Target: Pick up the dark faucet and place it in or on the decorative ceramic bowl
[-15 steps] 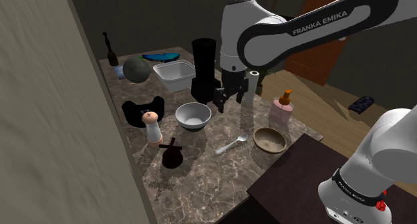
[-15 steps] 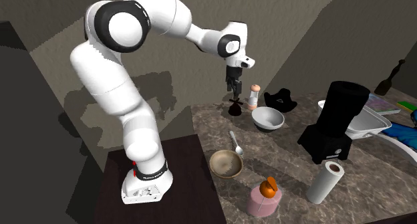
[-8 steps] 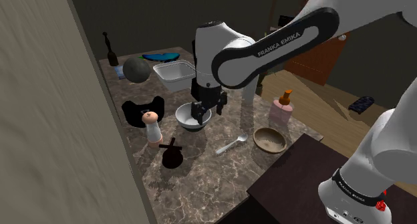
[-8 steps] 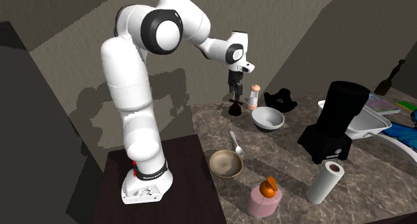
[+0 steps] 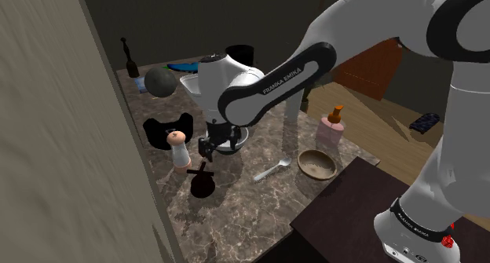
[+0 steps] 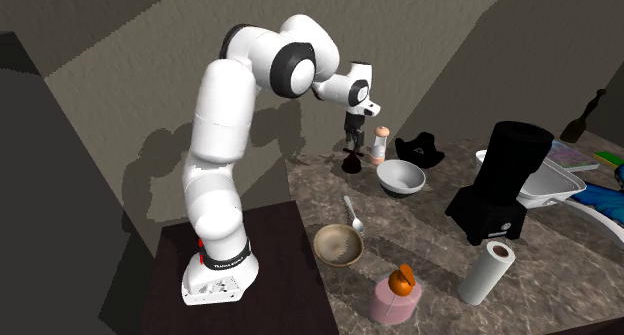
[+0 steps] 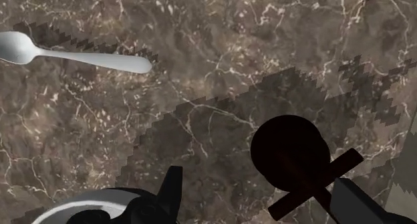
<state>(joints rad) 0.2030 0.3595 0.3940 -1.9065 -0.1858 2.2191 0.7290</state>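
Just below wide-spread tool (image 7: pixel 256 177): dark faucet (image 7: pixel 289 152), resting on marbled counter (image 7: pixel 200 69).

On the worktop (image 5: pixel 235 200) the faucet (image 5: pixel 202 180) stands toward the shoulder view's left, with the gripper (image 5: pixel 206 150) hanging above it. A shaker (image 5: pixel 181 150) stands just beside the faucet, farther from the stand. The second bowl (image 6: pixel 400 177) sits near both. A spoon (image 5: pixel 272 171) lies between the faucet and the decorative bowl (image 5: pixel 317 163), which sits close to the stand. A soap dispenser (image 5: pixel 333 132) stands just beyond the decorative bowl.
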